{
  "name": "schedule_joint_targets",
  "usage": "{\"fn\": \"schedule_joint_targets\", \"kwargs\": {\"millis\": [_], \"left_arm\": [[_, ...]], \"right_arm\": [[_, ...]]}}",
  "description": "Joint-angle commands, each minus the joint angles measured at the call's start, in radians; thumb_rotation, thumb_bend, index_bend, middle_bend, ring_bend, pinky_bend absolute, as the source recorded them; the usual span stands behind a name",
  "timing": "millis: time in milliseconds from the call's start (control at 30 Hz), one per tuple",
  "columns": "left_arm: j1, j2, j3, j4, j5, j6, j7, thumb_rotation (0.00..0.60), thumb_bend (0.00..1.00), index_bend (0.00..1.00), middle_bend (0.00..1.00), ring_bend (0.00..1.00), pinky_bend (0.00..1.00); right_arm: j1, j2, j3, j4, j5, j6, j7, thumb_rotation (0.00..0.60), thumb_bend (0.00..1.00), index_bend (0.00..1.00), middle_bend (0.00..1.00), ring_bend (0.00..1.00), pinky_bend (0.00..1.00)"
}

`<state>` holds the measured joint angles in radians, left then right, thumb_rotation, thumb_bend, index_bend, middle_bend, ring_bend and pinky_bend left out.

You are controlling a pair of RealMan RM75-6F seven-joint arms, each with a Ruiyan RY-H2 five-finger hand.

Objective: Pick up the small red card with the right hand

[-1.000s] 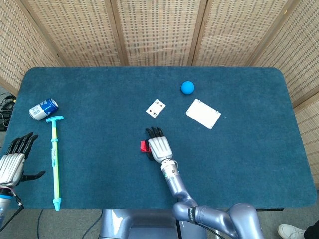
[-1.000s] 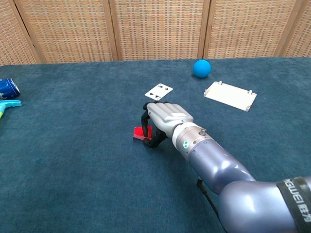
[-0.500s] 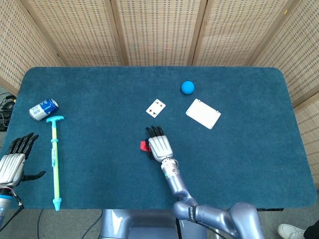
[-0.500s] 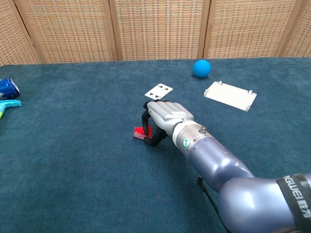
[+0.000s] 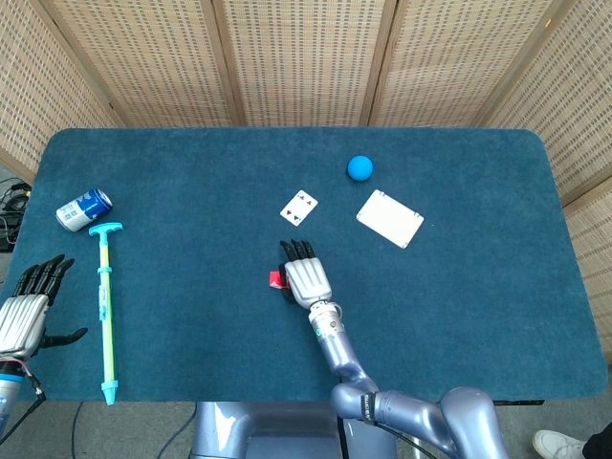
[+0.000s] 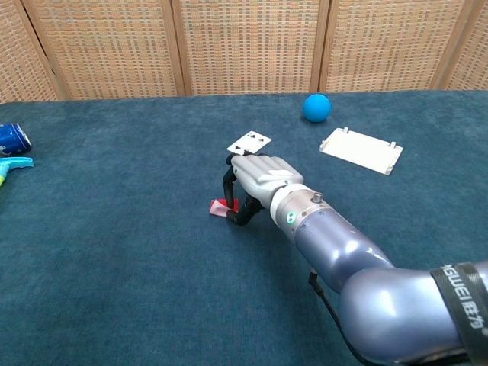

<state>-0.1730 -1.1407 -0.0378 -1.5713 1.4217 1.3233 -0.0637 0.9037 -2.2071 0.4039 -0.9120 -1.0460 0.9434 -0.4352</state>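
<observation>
Fingers (image 6: 231, 192) of the right hand (image 6: 259, 181) are curling down onto the small red card (image 6: 221, 207), apparently pinching one edge; whether it is lifting off the desk (image 6: 114, 252) I cannot tell. Grip is looking shallow, so the card may be slipping free. Left hand (image 5: 24, 316) is idling, spread. Farther off: playing card (image 5: 299, 207), white plate (image 5: 389, 218), blue ball (image 5: 360, 168).

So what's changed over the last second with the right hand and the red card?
The right hand has crept slightly forward over the red card, turning its near edge over, fingers curled down onto it. The card is still on the table, not lifted. The left hand, playing card and ball haven't moved.
</observation>
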Motion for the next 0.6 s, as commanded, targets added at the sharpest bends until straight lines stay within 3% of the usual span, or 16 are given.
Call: {"fn": "schedule_joint_targets", "kwargs": {"millis": [33, 600], "left_arm": [[0.0, 0.0, 0.0, 0.0, -0.001, 0.0, 0.001, 0.6, 0.06, 0.0, 0.0, 0.0, 0.0], [-0.001, 0.0, -0.003, 0.003, -0.008, -0.003, -0.003, 0.6, 0.06, 0.0, 0.0, 0.0, 0.0]], "right_arm": [[0.004, 0.004, 0.006, -0.003, 0.002, 0.001, -0.002, 0.6, 0.59, 0.62, 0.13, 0.0, 0.0], [0.046, 0.043, 0.055, -0.013, 0.021, 0.009, -0.026, 0.6, 0.59, 0.62, 0.13, 0.0, 0.0]]}}
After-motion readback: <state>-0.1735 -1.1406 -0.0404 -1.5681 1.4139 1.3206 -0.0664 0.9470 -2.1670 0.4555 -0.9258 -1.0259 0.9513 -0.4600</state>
